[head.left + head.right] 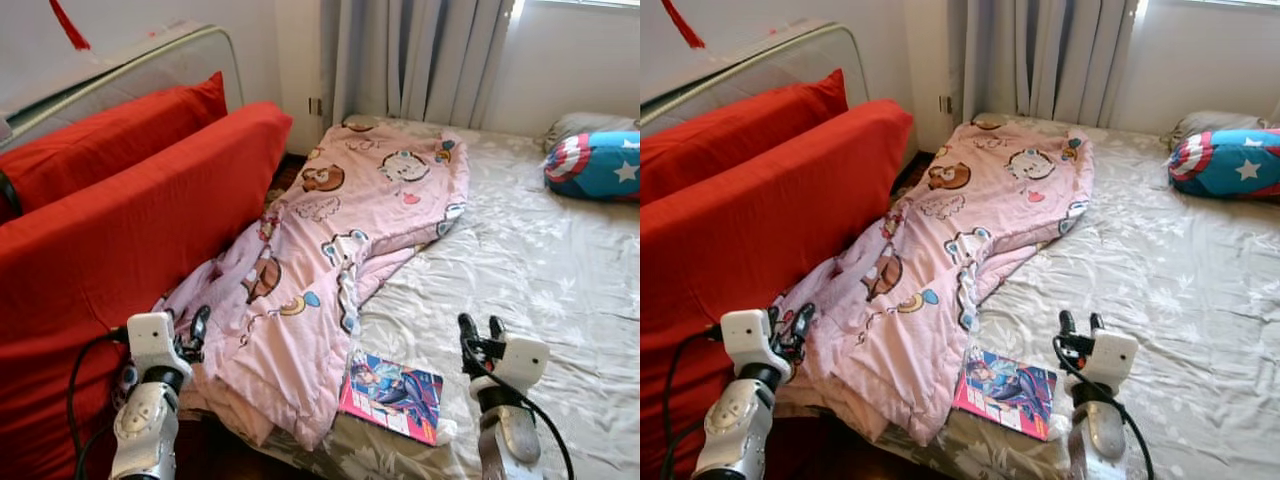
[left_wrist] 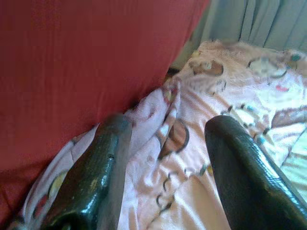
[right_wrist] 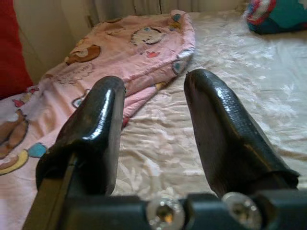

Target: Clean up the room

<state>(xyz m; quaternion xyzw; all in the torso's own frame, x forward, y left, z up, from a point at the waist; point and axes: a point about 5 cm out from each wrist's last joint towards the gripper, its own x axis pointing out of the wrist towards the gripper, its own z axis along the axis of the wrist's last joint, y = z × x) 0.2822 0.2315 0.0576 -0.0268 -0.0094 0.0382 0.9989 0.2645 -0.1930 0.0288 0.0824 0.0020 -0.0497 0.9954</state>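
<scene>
Two grippers were up in front of me at the near edge of the bed (image 1: 560, 270). Left gripper (image 1: 192, 335) hovered over the crumpled near end of the pink cartoon-print quilt (image 1: 330, 240), fingers apart, nothing between them; left wrist view showed the quilt folds under both fingers (image 2: 96, 172). Right gripper (image 1: 480, 333) hung over bare sheet, jaws also apart and empty, just beside the comic book (image 1: 392, 395).

Surroundings: I noted the quilt running diagonally from the far corner by the curtains (image 1: 420, 55) to the near edge, where it bunched and spilled over the side. A red padded sofa back (image 1: 110, 240) with a red cushion (image 1: 100, 135) above it stood close along the left side of the bed, touching the quilt's hanging end and crowding the left arm. The book lay flat at the near edge, one corner touching the quilt. A star-and-shield pillow (image 1: 595, 165) sat at the far right, well apart from both grippers.

Open room: the right half of the bed was bare sheet.

Materials: sheet pale grey, floral-patterned, wrinkled; quilt soft and puffy; book cover glossy, pink-bordered; sofa fabric coarse-woven.
</scene>
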